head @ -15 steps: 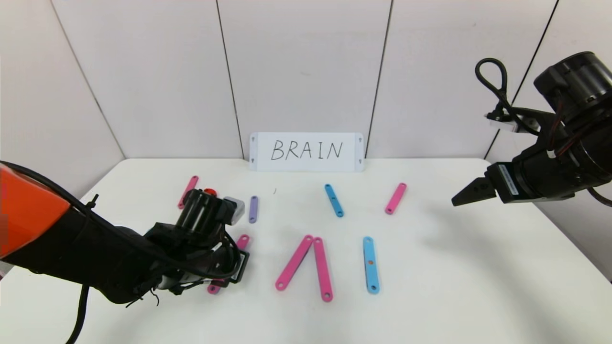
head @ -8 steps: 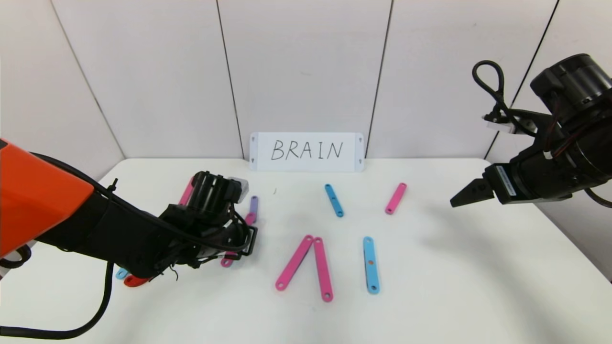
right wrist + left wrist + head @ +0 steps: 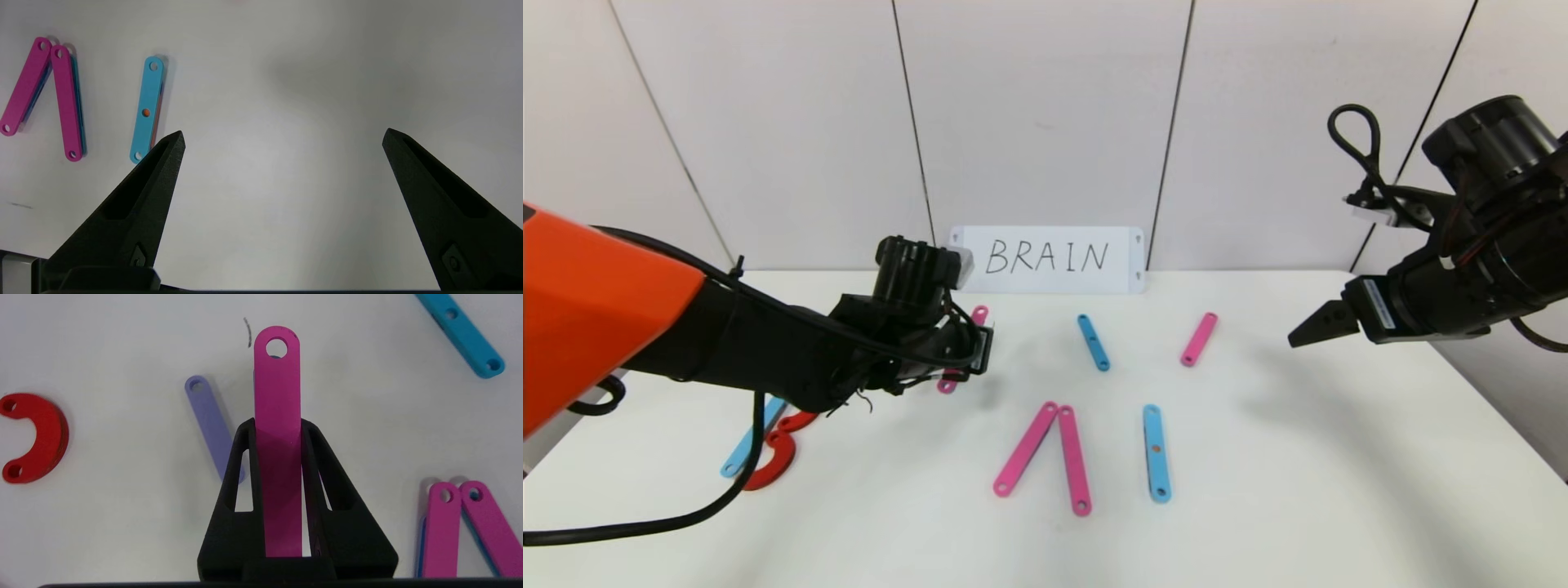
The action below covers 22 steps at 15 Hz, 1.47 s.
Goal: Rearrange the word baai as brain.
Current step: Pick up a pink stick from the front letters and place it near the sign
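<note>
Over on the left, a long pink holed plastic strip (image 3: 277, 412) is clamped in the left claw (image 3: 977, 349) and held above the white table (image 3: 1339, 457), purple strip (image 3: 212, 422) underneath. The pink pair (image 3: 1045, 457) and blue strips are laid out mid-table, and the right claw (image 3: 282, 179) is hung wide open at the right, nothing gripped.

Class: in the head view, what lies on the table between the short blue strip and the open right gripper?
One short pink strip lies between the short blue strip and the right gripper; beyond it, bare table. The head view shows this.
</note>
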Tool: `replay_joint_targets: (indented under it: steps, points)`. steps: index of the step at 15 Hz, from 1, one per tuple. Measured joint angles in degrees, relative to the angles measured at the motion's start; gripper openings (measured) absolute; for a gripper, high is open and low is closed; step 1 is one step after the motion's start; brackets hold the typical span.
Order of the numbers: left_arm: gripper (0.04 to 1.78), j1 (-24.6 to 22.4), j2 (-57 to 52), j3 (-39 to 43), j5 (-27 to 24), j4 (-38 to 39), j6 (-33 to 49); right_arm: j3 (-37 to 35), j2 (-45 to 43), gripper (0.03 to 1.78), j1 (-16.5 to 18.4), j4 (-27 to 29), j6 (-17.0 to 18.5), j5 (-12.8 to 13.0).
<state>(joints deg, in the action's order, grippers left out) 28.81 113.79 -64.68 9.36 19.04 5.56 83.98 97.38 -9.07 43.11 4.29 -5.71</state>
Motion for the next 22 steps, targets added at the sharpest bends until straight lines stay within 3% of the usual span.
replay_joint_targets:
  steps: [14, 22]
  points:
    - [0.31, 5.67, 16.75, -22.6, -0.07, -1.9, -0.94, -2.23, -4.63, 1.7, 1.91, -0.74, -1.34, -0.3]
    - [0.31, 8.7, 22.19, -26.08, 0.26, -1.82, -1.05, -3.23, -7.39, 1.7, 1.83, -0.78, -1.84, -0.44]
